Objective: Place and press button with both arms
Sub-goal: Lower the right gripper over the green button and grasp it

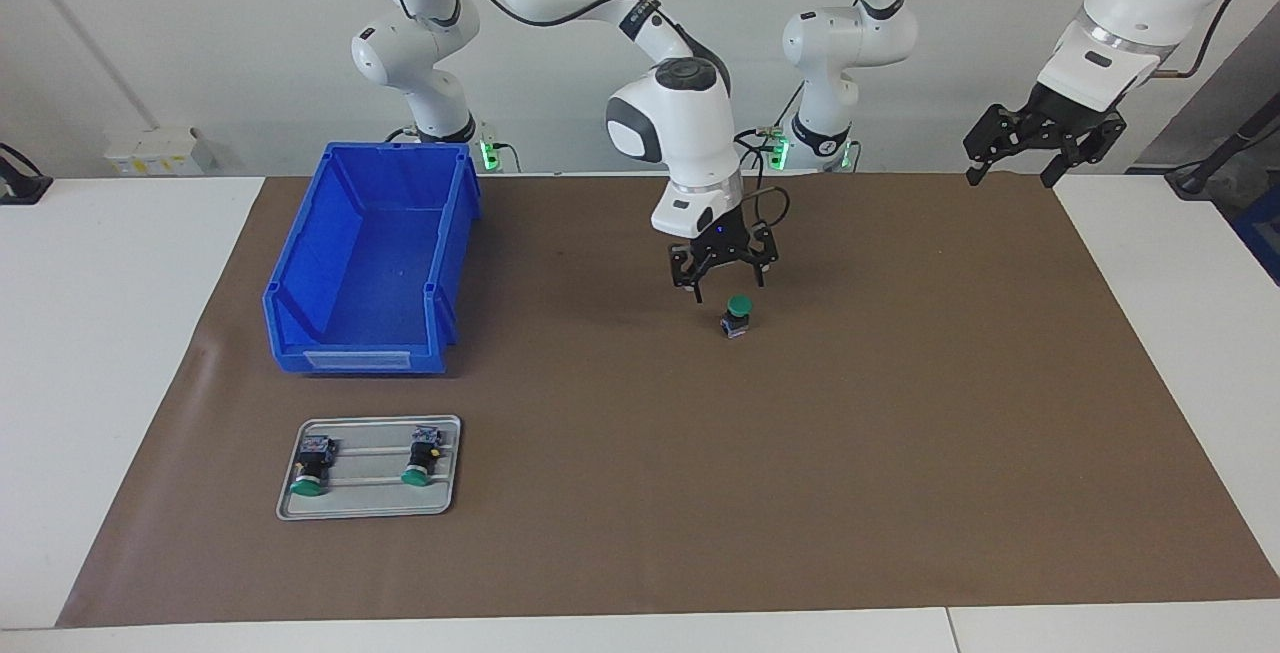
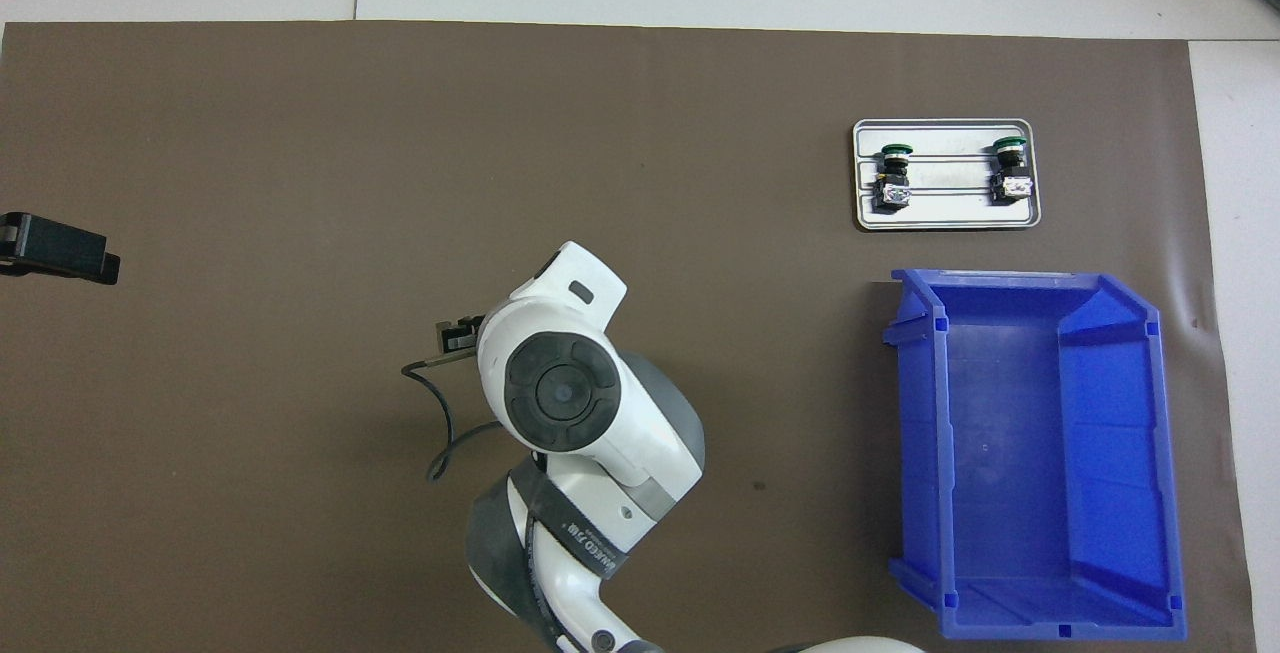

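The button (image 1: 738,312) stands upright on the brown mat (image 1: 900,433) near the table's middle, green cap up. My right gripper (image 1: 727,286) hangs open just over it, fingers spread to either side of the cap and nothing held. In the overhead view the right arm's wrist (image 2: 556,388) hides the button. My left gripper (image 1: 1008,176) waits open and raised over the mat's corner at the left arm's end; only its tip (image 2: 58,251) shows from overhead.
A blue bin (image 1: 300,318) (image 2: 1030,453) sits empty at the right arm's end. Farther from the robots than the bin lies a grey tray (image 1: 365,508) (image 2: 945,223) with two more green-capped buttons (image 1: 312,468) (image 1: 422,458) on their sides.
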